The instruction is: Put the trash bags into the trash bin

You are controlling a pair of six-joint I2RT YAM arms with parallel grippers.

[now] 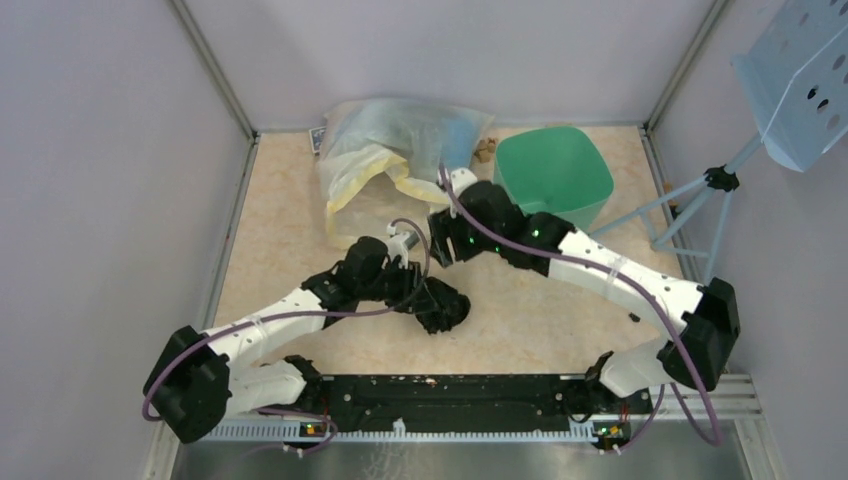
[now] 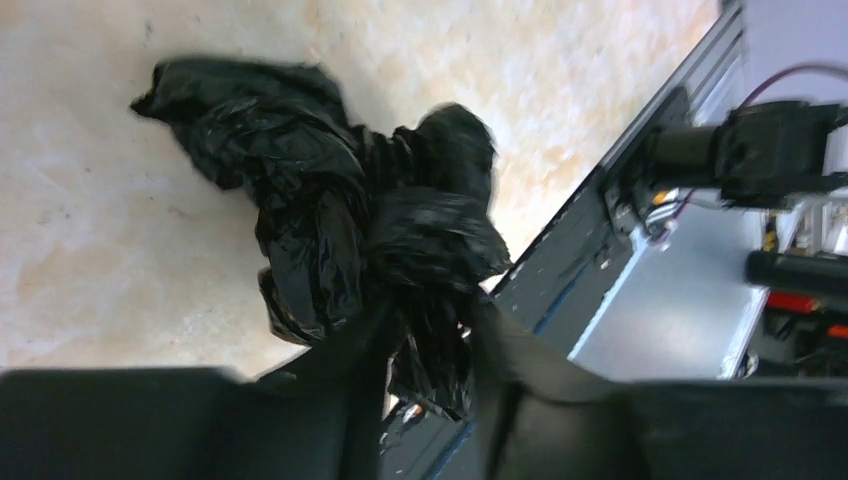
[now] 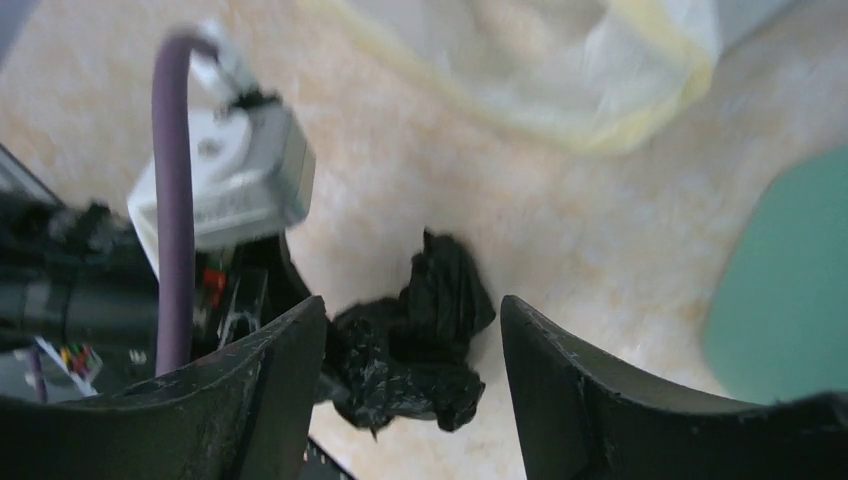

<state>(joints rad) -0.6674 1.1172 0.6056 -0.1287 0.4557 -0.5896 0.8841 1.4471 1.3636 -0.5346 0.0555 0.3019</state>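
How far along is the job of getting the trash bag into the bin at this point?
Done: nothing yet. The trash bin shows only its green inside. In hand: the left gripper is closed on the crumpled black trash bag, near the middle of the table and short of the bin. The right gripper hangs open above the bag. Left: carry the bag over and drop it in.

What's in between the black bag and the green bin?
Only bare table lies between the black bag and the green bin, as the right wrist view shows. In the top view the right arm hangs over that stretch.
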